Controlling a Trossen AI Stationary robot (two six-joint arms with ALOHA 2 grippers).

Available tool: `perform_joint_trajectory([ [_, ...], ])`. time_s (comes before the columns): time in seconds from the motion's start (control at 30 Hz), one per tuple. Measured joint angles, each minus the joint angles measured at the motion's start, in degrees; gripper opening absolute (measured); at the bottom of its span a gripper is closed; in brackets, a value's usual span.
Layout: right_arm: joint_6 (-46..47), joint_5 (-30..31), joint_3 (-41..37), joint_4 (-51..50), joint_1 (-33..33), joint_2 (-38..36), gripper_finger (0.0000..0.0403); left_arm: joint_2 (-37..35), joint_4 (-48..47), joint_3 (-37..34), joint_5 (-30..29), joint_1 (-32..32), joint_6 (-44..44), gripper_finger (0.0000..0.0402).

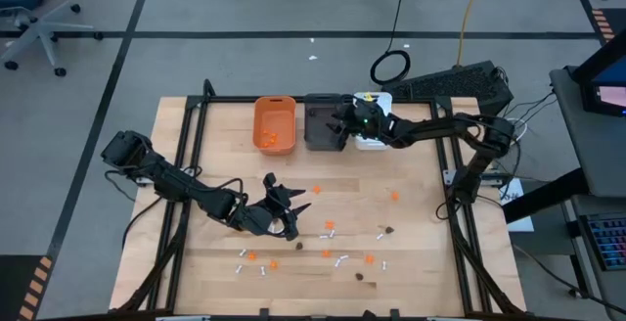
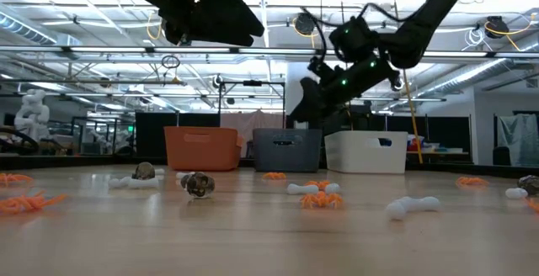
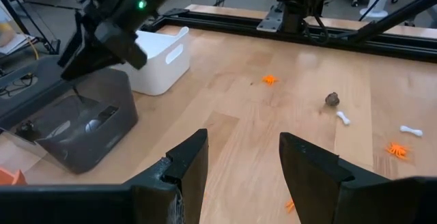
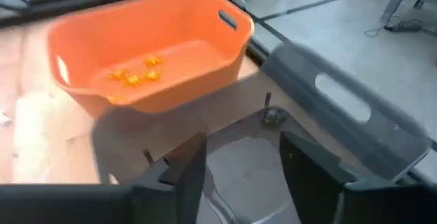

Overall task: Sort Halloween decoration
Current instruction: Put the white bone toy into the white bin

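Right pincer [image 1: 339, 128] above grey bin [image 1: 321, 135], fingers parted, grasping nothing; dark lump [image 4: 274, 116] already in bin. Left pincer [image 1: 285, 210] released, empty, over mid-table [image 1: 421, 213]. Few orange pieces [image 4: 136, 74] in orange bin [image 1: 275, 125]. Most decorations [image 1: 333, 228] scattered on table, unsorted. Early stage.

Three rectangular plastic bins, orange [image 1: 274, 123], dark grey [image 1: 320, 125], white [image 1: 376, 122], were ranged upper centre; tiny decoration pieces [image 1: 333, 228] were scattered below.
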Motion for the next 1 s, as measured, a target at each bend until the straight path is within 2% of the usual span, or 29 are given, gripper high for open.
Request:
perform_joint_trajectory([
  [0.13,-1.8,-0.1,0.0,-4.9,1.1,-5.5,0.0206,0.0,0.0,0.0,0.0,0.0,0.0,0.0180],
  [0.23,-2.9,-0.3,0.0,-11.1,3.7,-11.0,0.0214,0.0,-0.2,0.0,0.0,0.0,0.0,0.0180],
  [0.37,-4.7,-2.1,-3.1,-16.6,9.9,-18.7,0.0210,0.0,-0.5,0.0,0.0,-0.3,-0.2,0.0180],
  [0.5,-5.5,-5.1,-9.4,-16.7,18.2,-25.6,0.0204,0.0,-2.0,0.0,0.0,-0.7,-0.1,0.0180],
  [0.63,-4.7,-6.2,-16.6,-13.1,26.8,-29.1,0.0204,0.0,-3.0,0.0,0.0,-0.4,0.0,0.0180],
  [0.77,-2.1,-5.7,-23.0,-4.4,33.7,-28.7,0.0203,0.0,-3.4,0.0,0.0,0.3,0.0,0.0180],
  [1.0,0.2,3.9,-28.7,9.5,41.3,-22.4,0.0203,0.1,-6.8,-0.1,1.1,2.0,0.0,0.0180],
])
